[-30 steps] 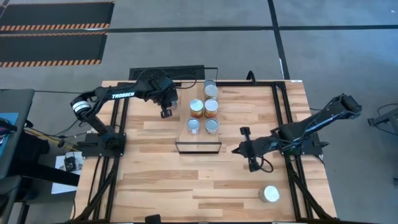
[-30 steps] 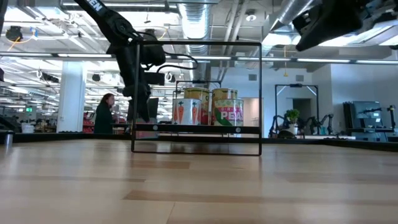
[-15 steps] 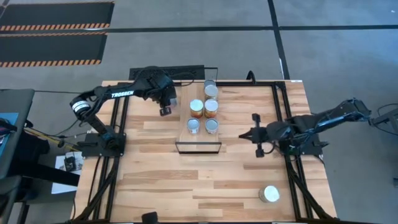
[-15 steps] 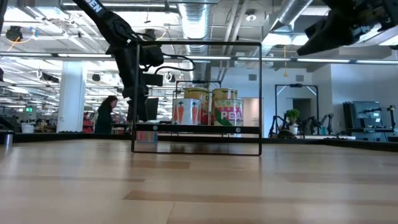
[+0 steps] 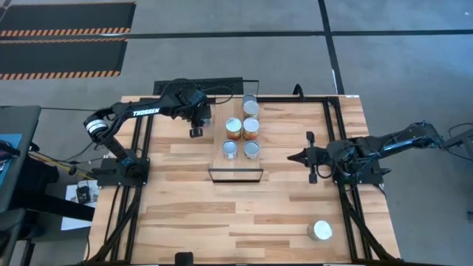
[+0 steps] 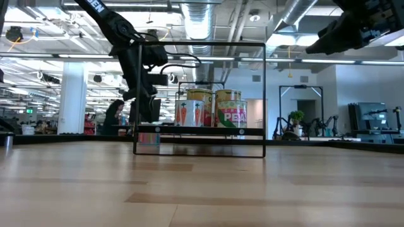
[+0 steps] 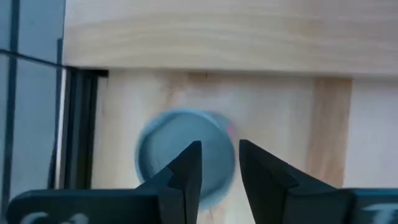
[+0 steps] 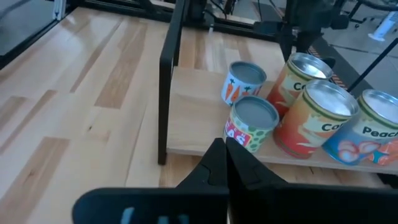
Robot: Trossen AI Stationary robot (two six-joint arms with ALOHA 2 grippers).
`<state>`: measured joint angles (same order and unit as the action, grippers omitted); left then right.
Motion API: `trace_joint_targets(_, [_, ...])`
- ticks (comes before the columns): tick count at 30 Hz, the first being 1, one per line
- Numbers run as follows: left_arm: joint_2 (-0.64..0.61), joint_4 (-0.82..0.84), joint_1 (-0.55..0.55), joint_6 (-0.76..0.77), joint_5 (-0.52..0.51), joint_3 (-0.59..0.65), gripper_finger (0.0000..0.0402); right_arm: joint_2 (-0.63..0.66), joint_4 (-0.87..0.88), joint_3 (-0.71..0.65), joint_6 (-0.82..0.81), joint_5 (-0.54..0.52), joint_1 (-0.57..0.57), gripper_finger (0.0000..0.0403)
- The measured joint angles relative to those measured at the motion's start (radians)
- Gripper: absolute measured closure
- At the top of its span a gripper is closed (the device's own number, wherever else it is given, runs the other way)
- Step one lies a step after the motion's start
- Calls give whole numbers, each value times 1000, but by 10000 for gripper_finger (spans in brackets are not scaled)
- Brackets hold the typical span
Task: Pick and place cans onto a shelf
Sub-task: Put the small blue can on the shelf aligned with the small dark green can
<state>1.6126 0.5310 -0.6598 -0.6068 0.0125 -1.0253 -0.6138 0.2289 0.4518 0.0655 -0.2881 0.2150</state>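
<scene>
Several cans [image 5: 233, 128] stand upright on the shelf [image 5: 235, 171], a light plank in a black frame at the table's middle; they also show in the low view [image 6: 199, 107] and the right wrist view [image 8: 250, 121]. My left gripper [image 5: 196, 132] hangs open left of the shelf, pointing steeply down over a blue-grey-topped can [image 7: 168, 143] that stands on the table [image 6: 148, 137]; the high view hides this can under the gripper. My right gripper [image 5: 291, 157] is shut and holds nothing, in the air right of the shelf. One silver can [image 5: 320, 230] stands near the table's near right corner.
Black frame rails [image 5: 336, 133] run along the table's left and right sides. The shelf's tall black wire frame [image 6: 264, 94] rises around the plank. Bare wooden tabletop [image 5: 222, 214] lies in front of the shelf. A person [image 6: 113, 116] shows in the room behind.
My right gripper has drawn back from beside the shelf toward the table's right edge, staying shut. My left gripper has kept its place over the can left of the shelf, and its fingers have spread apart in the low view.
</scene>
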Motion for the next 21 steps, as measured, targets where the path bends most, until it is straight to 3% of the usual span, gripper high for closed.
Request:
trace_joint_targets(4, [25,10,0,-3,2,1,322,-2,-5,0,11,-1,0,400])
trace_joint_targets(11, [79,-8,1,-41,-37,-4,393,0,-7,0,13,-4,0,400])
trace_joint_targets(15, [47,6,-4,-38,-32,-19,398,0,-7,0,14,-4,0,400])
trace_joint_targets(21, [-15,54,-39,70,-9,-159,400,0,-9,0,13,-5,0,400])
